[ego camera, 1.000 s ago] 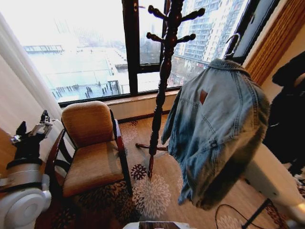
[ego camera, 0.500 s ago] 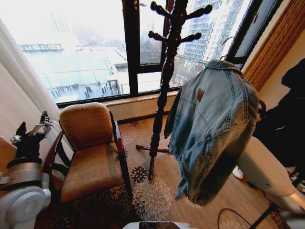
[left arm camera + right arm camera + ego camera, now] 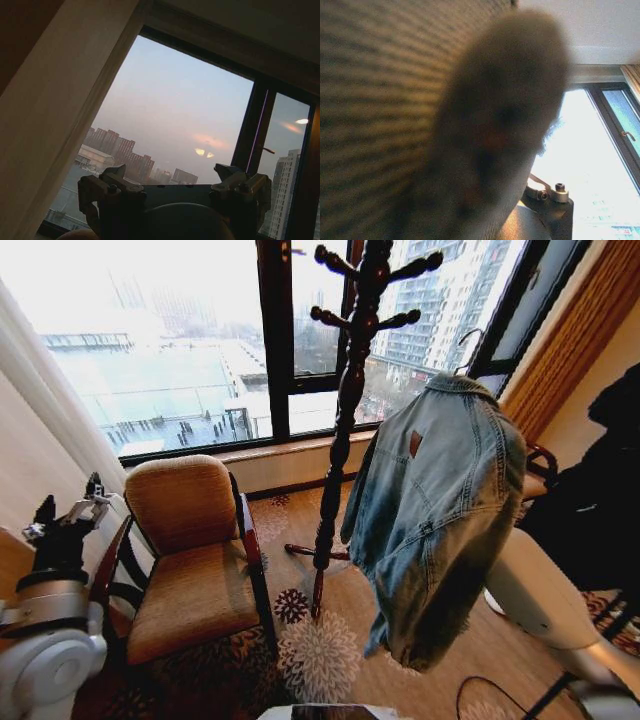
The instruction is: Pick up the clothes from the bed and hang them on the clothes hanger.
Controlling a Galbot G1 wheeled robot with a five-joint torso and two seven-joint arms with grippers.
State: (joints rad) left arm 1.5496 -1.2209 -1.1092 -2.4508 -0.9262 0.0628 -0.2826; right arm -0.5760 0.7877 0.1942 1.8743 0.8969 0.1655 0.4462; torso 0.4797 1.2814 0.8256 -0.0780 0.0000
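Compared with the earlier head pictures, the jacket (image 3: 440, 510) had swung leftward, closer to the wooden coat stand (image 3: 345, 390), and the whole scene had slid a little, so the camera had moved too. In the head view the denim hung back-out on the hanger (image 3: 466, 343), whose metal hook rose above the collar, still below and to the right of the stand's pegs and not on any of them. The white right arm (image 3: 545, 595) reached up behind the cloth, so its grip could not be judged there. The left gripper (image 3: 62, 515) was parked low at the left, beside the armchair (image 3: 190, 550), pointing up.

In the left wrist view the left gripper (image 3: 175, 187) showed its fingers (image 3: 110, 187) spread well apart with nothing between them, aimed at the window.

In the right wrist view blurred denim (image 3: 490, 135) pressed close against the lens, with a bit of the gripper's metal body at the edge; whether it was clamped on anything I cannot tell.

My judgement: the step was carrying the hook to a peg. To do it well, the arm would need to lift the hook above a peg tip, keep it level so the jacket does not slide off, and lower gently, letting the swing settle first.
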